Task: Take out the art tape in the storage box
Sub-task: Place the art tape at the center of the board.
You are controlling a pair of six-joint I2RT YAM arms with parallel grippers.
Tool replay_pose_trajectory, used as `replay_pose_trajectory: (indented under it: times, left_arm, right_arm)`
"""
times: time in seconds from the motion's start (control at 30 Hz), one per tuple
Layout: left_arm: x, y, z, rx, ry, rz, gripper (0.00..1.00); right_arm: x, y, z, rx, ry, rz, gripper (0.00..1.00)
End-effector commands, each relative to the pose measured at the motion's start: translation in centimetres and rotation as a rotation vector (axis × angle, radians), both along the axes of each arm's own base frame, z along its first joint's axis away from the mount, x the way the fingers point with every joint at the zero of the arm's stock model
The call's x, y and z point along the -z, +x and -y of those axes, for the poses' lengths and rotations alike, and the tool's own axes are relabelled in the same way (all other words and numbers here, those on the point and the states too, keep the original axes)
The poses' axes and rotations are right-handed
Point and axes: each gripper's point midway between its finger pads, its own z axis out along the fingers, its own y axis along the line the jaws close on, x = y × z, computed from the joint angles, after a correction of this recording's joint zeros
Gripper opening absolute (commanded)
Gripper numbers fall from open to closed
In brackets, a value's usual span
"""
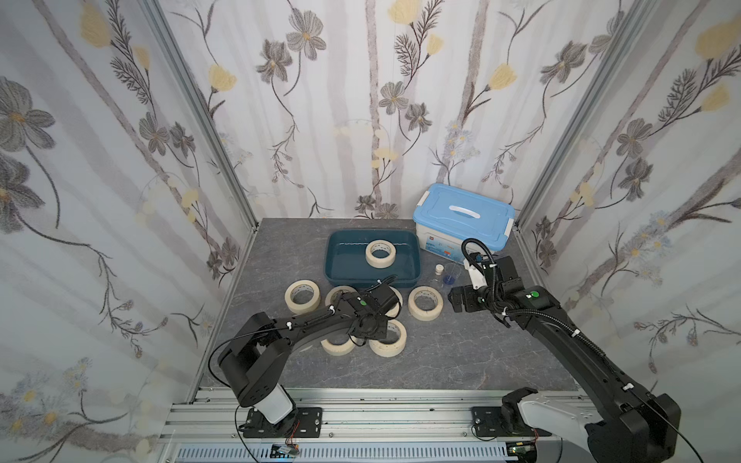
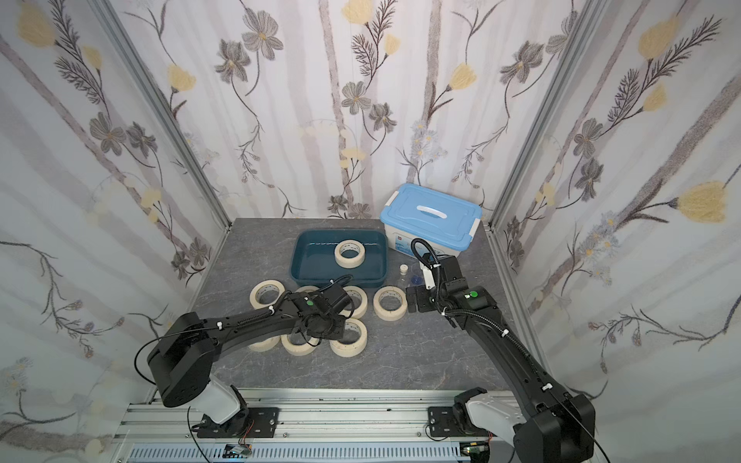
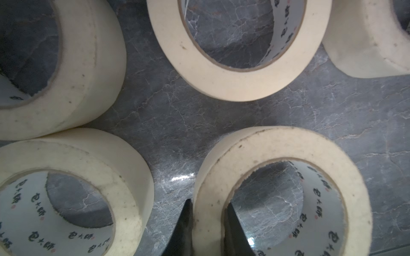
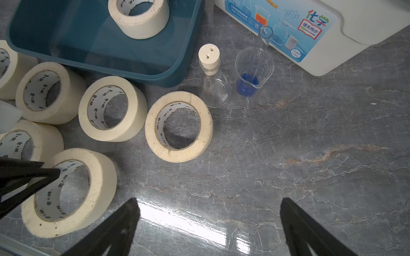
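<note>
Nearest us, both arms are bolted to an aluminium rail [image 1: 361,413] along the near edge of a grey, marble-veined table [image 1: 461,360]. The wrist views show its gloss and glare far better than the top views do.

Near the centre, the left gripper [image 3: 208,202] is clamped on the wall of the pinched roll [image 3: 288,146], one finger outside the ring and one inside. Both top views hide that grip under the wrist. We cannot tell whether this roll rests on the table or hangs just above it. To its right, the right gripper [image 4: 209,199] is spread wide over bare table, with nothing between its fingers.

Around and beyond it, six loose rolls [image 2: 390,316] lie flat on the table, outside the box. The near-left roll [image 2: 262,345] peeks past the left arm in a top view.

Farther back, the teal box [image 1: 329,260] holds one boxed roll [image 1: 379,263], flat, toward its far right. Just right of the box stand a stoppered flask [image 4: 214,93] and a beaker [image 4: 253,66] with blue liquid. Only the right wrist view shows the stopper's two holes.

At far right sits a white tub [image 1: 441,224]. Its blue lid shows from above, its printed label best in the right wrist view. Flowered walls [image 1: 361,120] close the left, right and far sides.
</note>
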Motion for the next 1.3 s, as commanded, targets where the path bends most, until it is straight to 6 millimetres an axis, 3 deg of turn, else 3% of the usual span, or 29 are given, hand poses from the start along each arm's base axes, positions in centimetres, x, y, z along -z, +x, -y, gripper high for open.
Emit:
replay_pose_trajectory:
  times: [0.0,0.27,0.63,1.0,1.27]
  left_arm:
    - [0.6,0.9,0.3,-0.02,-0.001,0.035,0.06]
    - [2.4,1.5,-0.2,-0.046,0.04,0.045,0.06]
    - [2.0,1.4,-1.3,-0.064,0.067,0.07,0.31]
    - [-1.4,2.1,-1.2,-0.075,0.025,0.14,0.51]
    - [-4.8,3.5,-2.2,-0.119,0.012,0.266,0.57]
  right_arm:
    - [-0.6,0.4,-0.2,0.006,0.016,0.022,1.0]
    - [-0.6,0.3,-0.1,0.007,0.018,0.024,1.0]
    - [-0.2,0.4,-0.6,0.0,0.033,0.002,1.0]
    - [-0.8,1.3,-2.1,-0.032,0.07,-0.013,1.0]
    - [-1.7,3.6,-4.2,-0.054,0.074,-0.019,1.0]
